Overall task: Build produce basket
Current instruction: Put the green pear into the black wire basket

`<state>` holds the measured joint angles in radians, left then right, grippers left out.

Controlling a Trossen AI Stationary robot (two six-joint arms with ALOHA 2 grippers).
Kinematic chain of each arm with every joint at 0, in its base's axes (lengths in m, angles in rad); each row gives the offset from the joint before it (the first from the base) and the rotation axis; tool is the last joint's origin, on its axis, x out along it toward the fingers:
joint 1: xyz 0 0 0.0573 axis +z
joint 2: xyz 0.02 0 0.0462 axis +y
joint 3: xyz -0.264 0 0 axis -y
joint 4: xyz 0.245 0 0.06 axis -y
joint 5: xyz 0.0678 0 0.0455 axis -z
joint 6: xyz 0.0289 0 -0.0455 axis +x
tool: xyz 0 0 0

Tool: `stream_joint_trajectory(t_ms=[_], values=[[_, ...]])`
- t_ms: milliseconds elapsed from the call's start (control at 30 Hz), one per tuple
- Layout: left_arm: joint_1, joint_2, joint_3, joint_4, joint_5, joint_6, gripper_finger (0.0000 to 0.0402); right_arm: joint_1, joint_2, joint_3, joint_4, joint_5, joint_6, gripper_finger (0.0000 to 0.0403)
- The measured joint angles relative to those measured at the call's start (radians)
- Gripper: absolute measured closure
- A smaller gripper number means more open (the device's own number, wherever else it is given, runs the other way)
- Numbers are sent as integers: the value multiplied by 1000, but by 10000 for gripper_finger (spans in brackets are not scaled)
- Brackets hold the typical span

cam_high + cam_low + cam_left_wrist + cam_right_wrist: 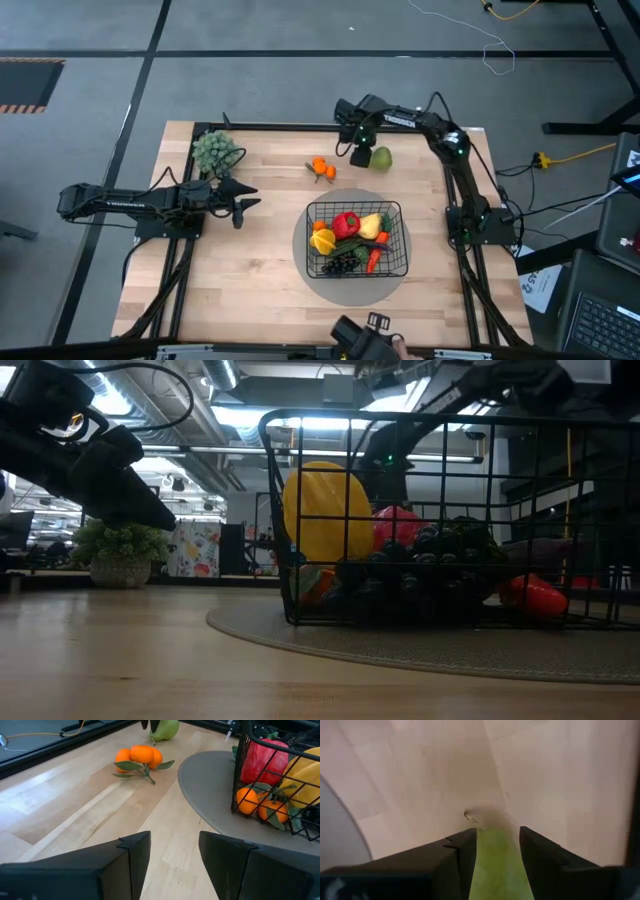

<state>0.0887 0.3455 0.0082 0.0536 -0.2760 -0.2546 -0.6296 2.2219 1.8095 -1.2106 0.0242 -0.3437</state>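
Observation:
The black wire basket (pixel 398 262) stands on a grey round mat (pixel 330 285) and holds a red pepper (pixel 346 224), yellow fruits (pixel 371 226), an orange cluster (pixel 323 240), dark grapes (pixel 344 264), a carrot (pixel 374 259) and a green cucumber (pixel 352 246). A second orange cluster (pixel 322 168) lies on the wood beyond the basket, also in the left wrist view (pixel 140 756). The green fruit (pixel 382 157) lies near the far edge, with my right gripper (pixel 362 153) shut on it. My left gripper (pixel 247 200) hovers open to the left of the basket. My right gripper pinches the green fruit at its narrow stem end (pixel 496 851) between the two fingers (pixel 462 852). The fingers point almost straight down. The fruit's stem tip (pixel 469 815) points down at the wood; whether it is lifted clear does not show.
A small potted plant (pixel 215 152) stands near the table's far left corner, just beyond my left gripper. Bare wood lies between the left gripper and the mat (pixel 210 785). The table's far edge (pixel 300 126) runs close behind the green fruit.

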Motion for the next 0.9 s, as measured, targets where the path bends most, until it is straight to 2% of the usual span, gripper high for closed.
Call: stream_joint_trajectory(t_ms=[400, 900], values=[[0, 0, 0, 0, 0, 4, 245, 21, 67, 0, -20, 1, 2, 264], [0, 0, 0, 0, 0, 4, 245, 49, 77, 0, -106, 0, 3, 264]])
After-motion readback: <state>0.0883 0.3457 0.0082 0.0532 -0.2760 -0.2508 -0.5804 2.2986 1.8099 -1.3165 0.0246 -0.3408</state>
